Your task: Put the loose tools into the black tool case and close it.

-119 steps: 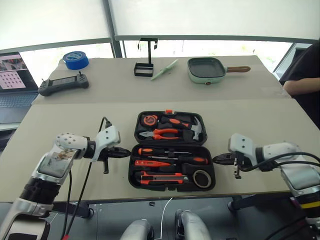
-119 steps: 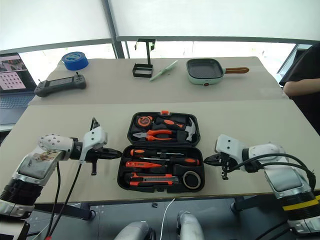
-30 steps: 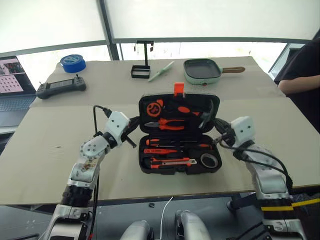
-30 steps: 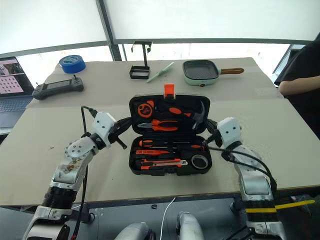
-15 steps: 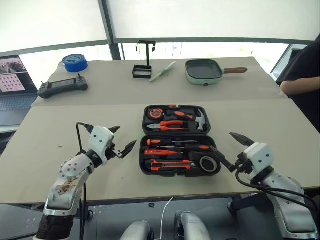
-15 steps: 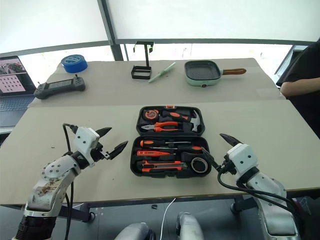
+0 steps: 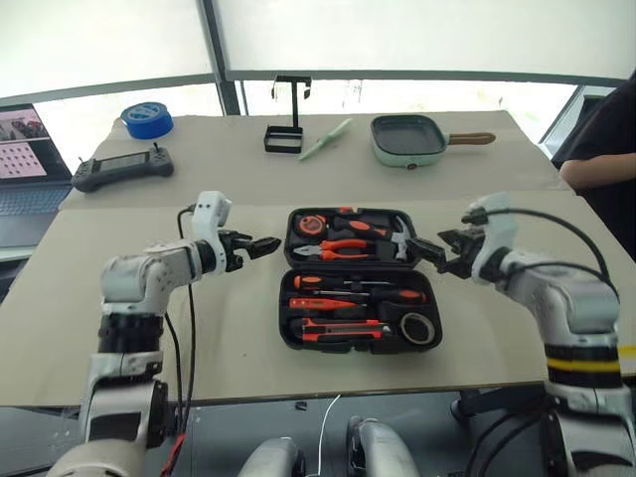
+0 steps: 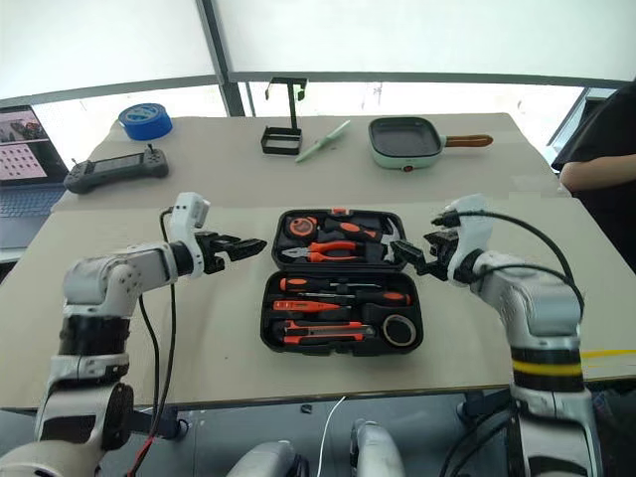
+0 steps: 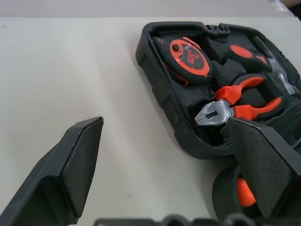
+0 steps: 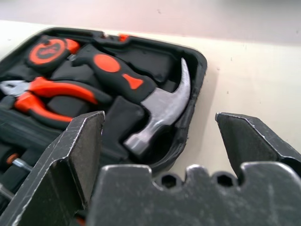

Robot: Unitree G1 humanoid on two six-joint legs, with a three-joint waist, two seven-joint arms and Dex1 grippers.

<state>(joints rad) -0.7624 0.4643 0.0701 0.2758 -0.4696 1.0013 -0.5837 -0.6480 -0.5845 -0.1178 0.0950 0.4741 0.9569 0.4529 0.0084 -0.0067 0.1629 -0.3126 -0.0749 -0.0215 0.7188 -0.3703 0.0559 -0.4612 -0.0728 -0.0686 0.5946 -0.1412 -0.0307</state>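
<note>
Black moulded plastic is sitting dead centre on the tabletop (image 7: 119, 328): the black tool case (image 7: 356, 279) is lying wide open, both halves flat. In the near half, the two screwdrivers (image 7: 353, 293), the utility knife (image 7: 338, 331) and the small dark tape roll (image 7: 419, 328) are already resting in their recesses, so loading looks finished and closing is what's left. Either side of the far half, the left pincer (image 7: 260, 244) and the right pincer (image 7: 424, 252) are hovering with fingers spread apart, gripping nothing, each just beside a short edge of that half. The right wrist view is looking over the hammer (image 10: 155, 108), the left wrist view over the pliers (image 9: 237, 104) and tape measure (image 9: 187, 59). That far half is likely going to feel heavy and rigid, with steel tools riding in it, and smooth plastic may slip, so taking its two outer rims together looks wisest. Farther back, a blue tape roll (image 7: 148, 117), a handheld controller (image 7: 124, 167) and a green pan (image 7: 409, 138) are sitting untouched.
</note>
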